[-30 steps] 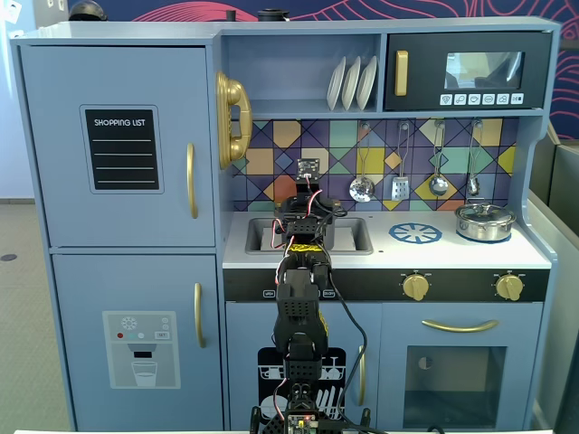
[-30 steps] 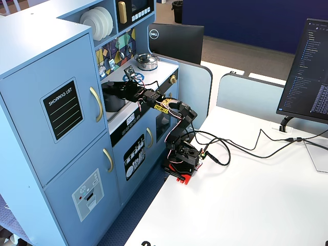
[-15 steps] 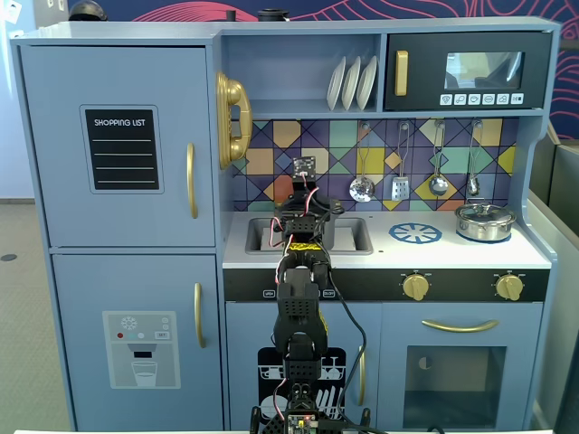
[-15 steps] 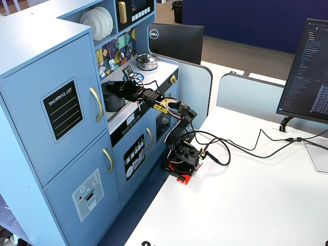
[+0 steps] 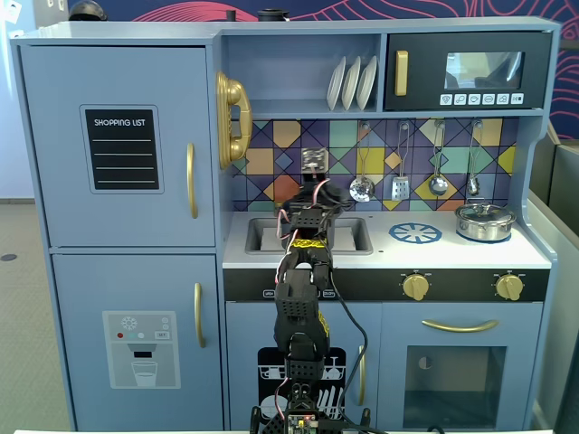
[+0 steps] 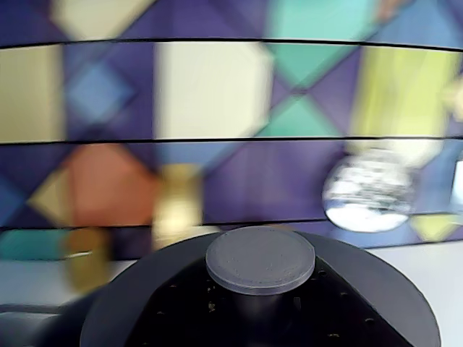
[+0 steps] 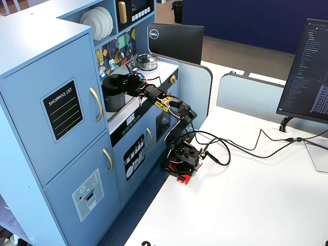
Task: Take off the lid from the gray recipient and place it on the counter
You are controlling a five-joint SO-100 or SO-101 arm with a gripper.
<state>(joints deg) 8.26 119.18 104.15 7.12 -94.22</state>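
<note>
Wrist view fills its lower half with the lid (image 6: 260, 303), a dark round disc whose small flat knob (image 6: 260, 260) sits right at the camera's foot, with the patterned backsplash (image 6: 217, 108) blurred behind it. In a fixed view from the side the lid (image 7: 117, 79) sits level at the top of the gray recipient (image 7: 114, 98), which stands at the sink (image 7: 117, 114) end of the counter (image 7: 154, 84); whether lid and pot rim touch or are just apart cannot be told. The pincer (image 7: 134, 82) reaches in over the lid's middle, but its fingers are hidden in every view, so I cannot tell whether it is spread or pinching the knob. My judgement: this is the grasp-or-first-lift step, with the lid not yet set down. Next calls for a straight rise clear of the pot, then a sideways carry to bare counter near the burner print (image 5: 415, 233), short of the silver pot (image 5: 485, 221).
</note>
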